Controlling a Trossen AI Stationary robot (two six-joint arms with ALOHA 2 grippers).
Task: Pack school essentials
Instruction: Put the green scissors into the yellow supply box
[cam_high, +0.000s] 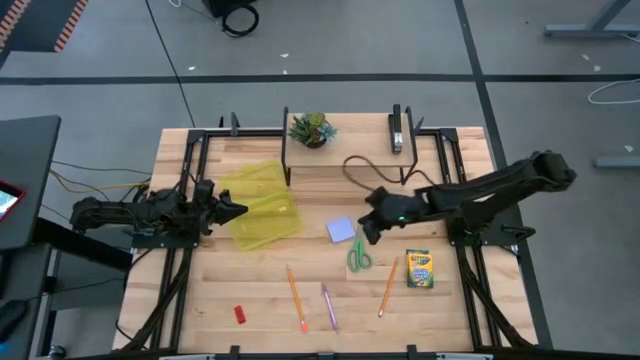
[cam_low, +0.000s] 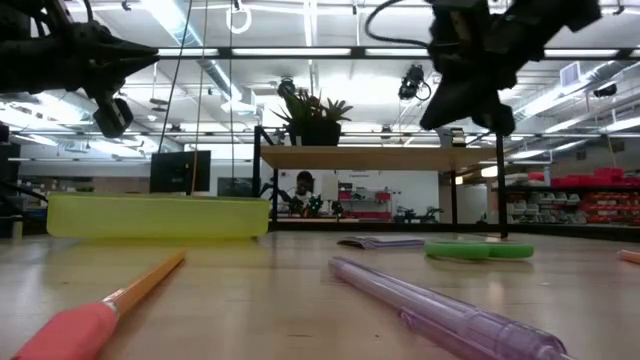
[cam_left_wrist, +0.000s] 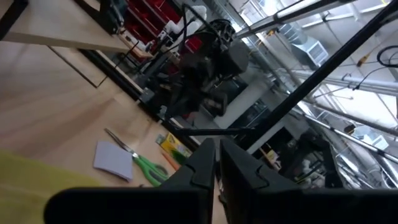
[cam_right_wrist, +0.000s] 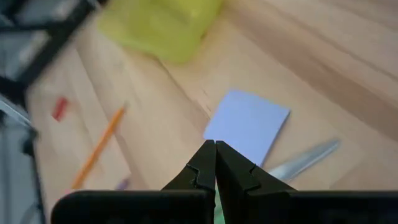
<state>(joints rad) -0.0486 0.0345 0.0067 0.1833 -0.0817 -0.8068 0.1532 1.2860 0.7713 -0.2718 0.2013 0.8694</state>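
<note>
The yellow-green translucent case (cam_high: 264, 206) lies flat on the table left of centre. My left gripper (cam_high: 240, 210) hovers shut at its left edge, raised off the table (cam_left_wrist: 217, 152). My right gripper (cam_high: 366, 231) is shut too (cam_right_wrist: 215, 149), and it hangs above the table just right of the pale blue notepad (cam_high: 341, 230) (cam_right_wrist: 249, 124). The green-handled scissors (cam_high: 359, 257) lie near it, with the crayon box (cam_high: 420, 269) further right. Two orange pencils (cam_high: 296, 297) (cam_high: 387, 288), the purple pen (cam_high: 328, 306) and the red eraser (cam_high: 240, 314) lie toward the near edge.
A low wooden shelf (cam_high: 345, 160) stands at the far edge, carrying a potted plant (cam_high: 312, 130) and a black stapler (cam_high: 397, 128). A dark cable (cam_high: 360, 168) loops beside the shelf. Bare wood shows between the case and the pencils.
</note>
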